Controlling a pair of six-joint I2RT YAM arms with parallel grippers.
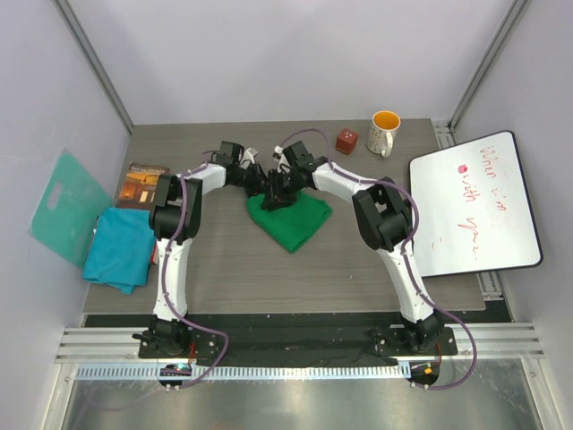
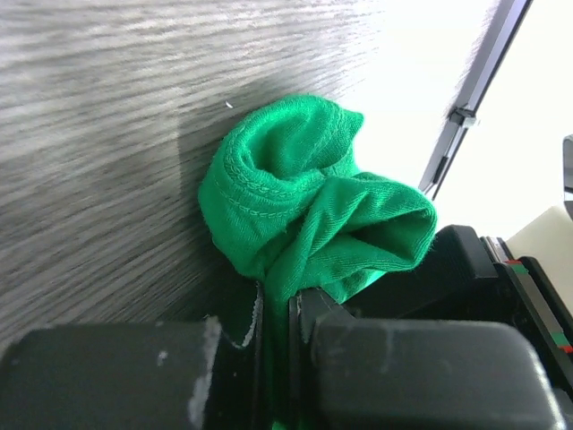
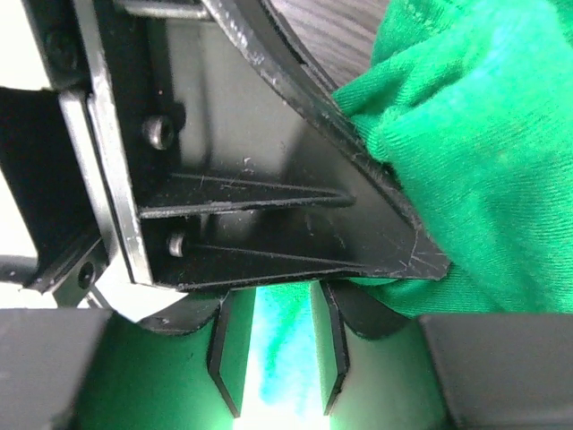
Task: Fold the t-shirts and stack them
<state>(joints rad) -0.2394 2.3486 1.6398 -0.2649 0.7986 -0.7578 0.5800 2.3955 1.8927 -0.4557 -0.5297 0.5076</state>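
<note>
The soft teal-blue cloth shirt (image 1: 116,249) lies folded flat at the left edge of the grey wooden surface (image 1: 233,278), nearer to the arms' bases than anything else. The soft bright green cloth shirt (image 1: 288,224) lies mostly flat, folded into a rough square, in the middle of the surface.

Both arms reach to the far side of that shirt. The left tool (image 2: 276,309) is squeezed tight on a fold of the green shirt (the cloth puffs out past its tips like a little ball). The right tool (image 3: 279,358) is just beside the left one. Its fingers (image 3: 333,354) stand partly apart, and green cloth shows in the gap between them. I cannot tell if they touch the cloth.

A flat brown book (image 1: 141,184) lies just past the teal-blue shirt. A stiff flat teal board with a handle hole (image 1: 64,204) is off to the left of it. A white board with red writing (image 1: 474,204) lies at the right side. Farthest away are a small red cube (image 1: 346,141) and a white mug with an orange inside (image 1: 385,132), close together.
</note>
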